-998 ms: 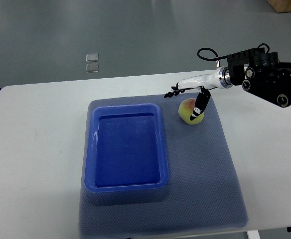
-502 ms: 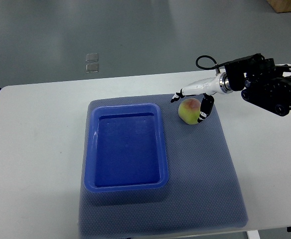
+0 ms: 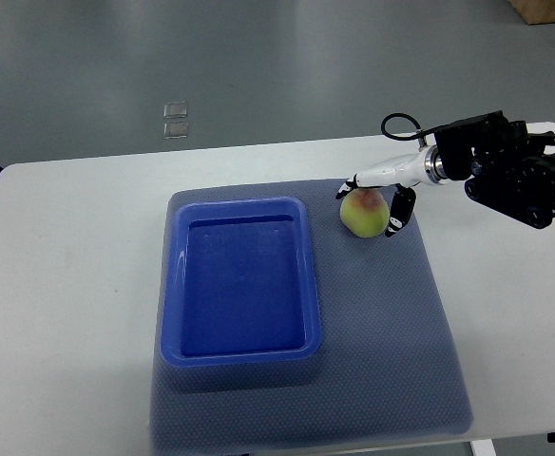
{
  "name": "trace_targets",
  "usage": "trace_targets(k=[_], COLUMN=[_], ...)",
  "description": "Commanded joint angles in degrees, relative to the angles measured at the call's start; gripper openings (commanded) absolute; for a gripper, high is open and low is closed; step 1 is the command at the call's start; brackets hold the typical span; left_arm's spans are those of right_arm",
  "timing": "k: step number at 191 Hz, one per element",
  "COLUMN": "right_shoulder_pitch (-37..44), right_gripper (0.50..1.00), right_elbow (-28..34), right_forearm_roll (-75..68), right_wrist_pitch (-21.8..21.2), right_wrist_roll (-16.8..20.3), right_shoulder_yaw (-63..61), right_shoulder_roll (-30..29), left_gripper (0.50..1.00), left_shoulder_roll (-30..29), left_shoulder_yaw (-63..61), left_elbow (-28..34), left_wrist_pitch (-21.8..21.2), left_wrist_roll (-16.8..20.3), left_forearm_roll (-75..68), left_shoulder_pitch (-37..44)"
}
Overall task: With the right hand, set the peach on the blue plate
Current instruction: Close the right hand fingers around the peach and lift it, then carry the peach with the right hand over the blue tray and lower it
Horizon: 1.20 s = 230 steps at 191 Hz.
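white table (image 3: 68,285) across most of the view, grey floor (image 3: 258,57) beyond its far edge. on the table, a large dark blue textured mat (image 3: 401,332), reaching from near the far side down to the near edge. on the left half of the mat, a deep rectangular blue plate (image 3: 175,285), more a tray in shape, long side running far to near, nothing in it.

entering from the right edge, the black right arm (image 3: 525,176) with its cable loop, narrowing to a white wrist and the right hand (image 3: 382,195) over the mat's far right part. hand partly closed around the peach (image 3: 364,213): dark-tipped fingers (image 3: 346,189) curved over its far side, thumb (image 3: 397,211) hanging down against its right side. contact looks likely on both sides, though cannot tell whether the grip is firm or just a loose cupping. no gap visible under the fruit; appears to sit on the mat.

peach itself yellow-green with a pink blush on top, just right of the plate's far right corner, apart from the rim, outside the plate.

far off on the floor, two small pale square tiles (image 3: 174,120), one behind the other, well left of the hand. at the far left edge, a sliver of something dark, too little to identify.
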<state>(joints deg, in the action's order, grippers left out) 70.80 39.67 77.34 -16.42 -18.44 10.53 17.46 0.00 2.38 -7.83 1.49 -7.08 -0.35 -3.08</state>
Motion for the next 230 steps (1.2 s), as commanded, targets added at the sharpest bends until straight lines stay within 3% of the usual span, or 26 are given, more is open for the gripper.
trace_targets(k=[1, 30, 42, 51, 52, 60, 75, 85, 86, 88, 140, 156, 166, 169, 211, 230], right_shoulder_pitch=[-0.4, -1.2, -1.3, -1.3, -1.2, -1.2, -0.9, -0.9, -0.7, -0.7, 5.7, 9.6, 9.6, 10.8, 12.1, 12.1], right_gripper=[0.885, 0.868, 0.815, 0.815, 0.775, 0.731, 0.686, 0.686, 0.654, 0.652, 0.627, 0.627, 0.627, 0.627, 0.631, 0.643], right_elbow=[-1.1, -2.0, -2.3, -2.3, -2.8, -3.2, -3.6, -3.6, -3.6, -3.6, -1.3, 0.1, 0.1, 0.8, 3.7, 3.7], right_forearm_roll=[0.0, -0.1, -0.1, -0.1, -0.1, -0.1, -0.1, -0.1, -0.2, -0.2, -2.1, -3.9, -3.9, -4.4, -4.4, -4.4], right_wrist_pitch=[0.5, 0.9, 0.9, 0.9, 1.0, 1.0, 1.0, 1.0, 1.0, 1.0, 0.9, 0.5, 0.5, 0.3, 0.2, 0.2], right_wrist_roll=[0.1, 0.1, 0.1, 0.1, 0.1, 0.1, 0.1, 0.1, 0.1, 0.1, 0.1, 0.1, 0.1, 0.0, -0.4, -0.5], right_shoulder_yaw=[0.4, 0.6, 0.5, 0.5, 0.5, 0.5, 0.5, 0.5, 0.3, 0.2, -0.3, -0.3, -0.3, -0.3, -0.3, -0.2], right_shoulder_roll=[-0.7, -0.8, -0.9, -0.9, -1.4, -1.7, -2.3, -2.3, -2.3, -2.3, -3.9, -7.3, -7.3, -10.2, -17.5, -17.5], left_gripper=[1.0, 1.0, 1.0, 1.0, 1.0, 1.0, 1.0, 1.0, 1.0, 1.0, 1.0, 1.0, 1.0, 1.0, 1.0, 1.0], left_shoulder_roll=[0.0, 0.0, 0.0, 0.0, 0.0, 0.0, 0.0, 0.0, 0.0, 0.0, 0.0, 0.0, 0.0, 0.0, 0.0, 0.0], left_shoulder_yaw=[0.0, -0.1, -0.1, -0.1, -0.1, 0.0, 0.0, 0.0, 0.0, 0.0, 0.0, 0.0, 0.0, 0.0, -0.1, -0.1], left_elbow=[0.0, 0.0, 0.0, 0.0, 0.0, 0.0, -0.1, -0.1, -0.1, -0.1, -0.1, -0.1, -0.1, -0.1, 0.2, 0.2], left_wrist_pitch=[0.0, 0.0, 0.0, 0.0, 0.0, 0.0, 0.0, 0.0, 0.0, 0.0, 0.0, 0.0, 0.0, 0.0, 0.0, 0.0], left_wrist_roll=[0.1, 0.1, 0.1, 0.1, 0.1, 0.1, 0.1, 0.1, 0.0, 0.1, 0.1, 0.1, 0.1, 0.1, 0.1, 0.0], left_forearm_roll=[0.0, 0.0, 0.0, 0.0, 0.0, 0.0, 0.0, 0.0, 0.0, 0.0, 0.0, 0.0, 0.0, 0.0, 0.0, 0.0], left_shoulder_pitch=[0.0, 0.0, 0.0, 0.0, 0.0, 0.0, 0.0, 0.0, -0.2, -0.3, -0.3, -0.3, -0.3, -0.3, -0.3, -0.3])
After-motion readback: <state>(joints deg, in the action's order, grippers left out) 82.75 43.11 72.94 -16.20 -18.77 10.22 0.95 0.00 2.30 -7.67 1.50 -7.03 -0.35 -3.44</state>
